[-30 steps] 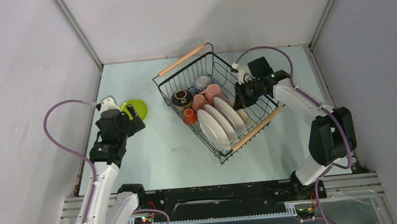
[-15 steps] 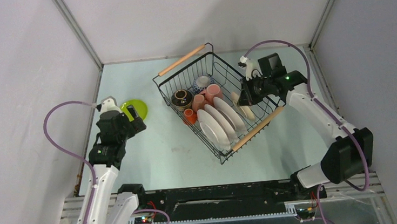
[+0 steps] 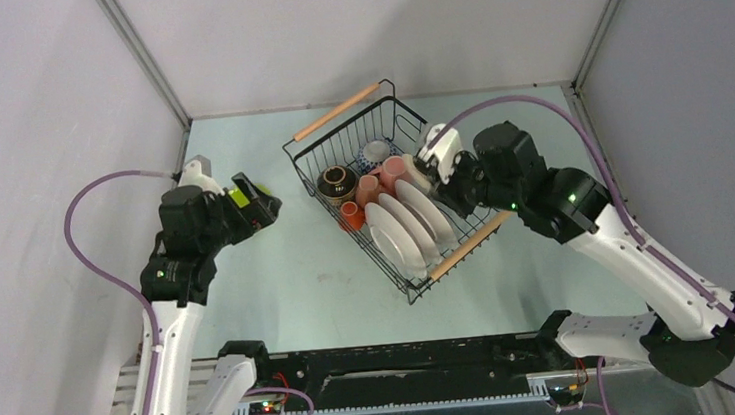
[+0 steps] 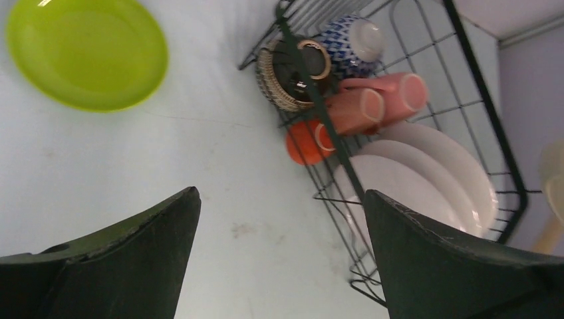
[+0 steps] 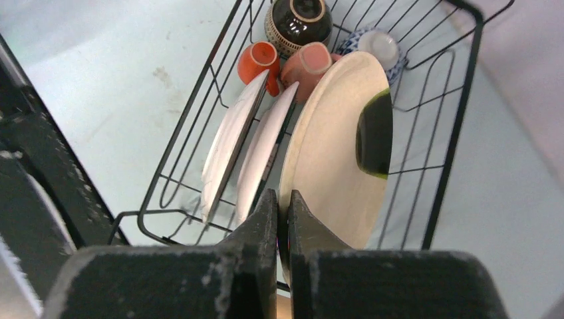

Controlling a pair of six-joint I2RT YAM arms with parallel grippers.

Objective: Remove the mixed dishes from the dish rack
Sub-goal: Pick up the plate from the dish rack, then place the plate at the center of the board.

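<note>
The dish rack (image 3: pixel 309 168), a black wire basket with wooden handles, stands at the table's middle. In it are three white plates (image 3: pixel 401 230), pink mugs (image 3: pixel 387 175), an orange cup (image 3: pixel 350 215), a dark bowl (image 3: pixel 336 182) and a blue-patterned bowl (image 3: pixel 375 152). My right gripper (image 5: pixel 282 199) is shut on the rim of a cream plate (image 5: pixel 332 153), held on edge above the rack's right side (image 5: pixel 459 100). My left gripper (image 4: pixel 279 199) hangs open over bare table left of the rack, holding nothing.
A lime-green plate (image 4: pixel 86 50) lies on the table left of the rack, mostly hidden under my left gripper (image 3: pixel 256 203) in the top view. Grey walls close in the table on three sides.
My right arm has lifted the cream plate out of the rack's right end and swung it up over the rack. My left arm has risen and turned toward the rack.
</note>
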